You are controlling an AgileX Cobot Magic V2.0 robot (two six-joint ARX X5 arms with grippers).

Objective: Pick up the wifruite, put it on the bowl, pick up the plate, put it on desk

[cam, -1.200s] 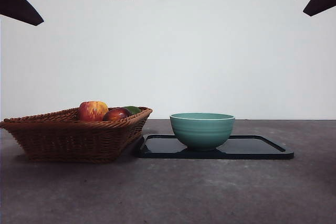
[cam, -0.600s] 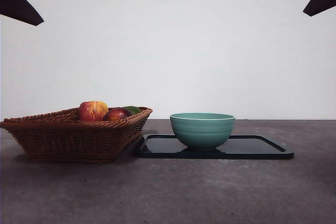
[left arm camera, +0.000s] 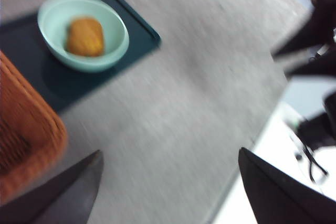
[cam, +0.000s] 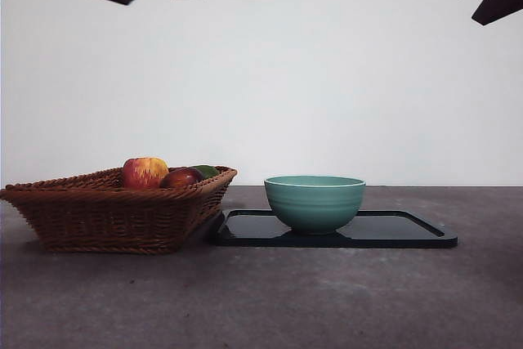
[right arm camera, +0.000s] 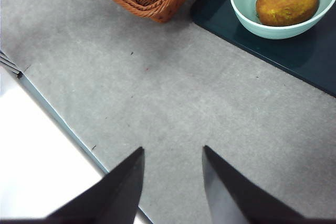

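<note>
Both arms hung high above the desk (cam: 327,300), well clear of everything on it. The left claw (left arm camera: 168,192), jaws spread wide and empty, looked down at the basket (cam: 114,210) and the tray (cam: 409,230) far below it, its picture blurred. The right claw (right arm camera: 172,182), jaws parted more narrowly and also empty, hovered over bare desk, the tray and bowl (right arm camera: 283,3) well ahead of it. The wifruite (right arm camera: 286,2) lay inside the bowl, but the first step was still to do; the bowl stood on the tray, presumably the plate to be lifted later. The basket held an apple (cam: 145,172) and a dark red fruit (cam: 181,178)
</note>
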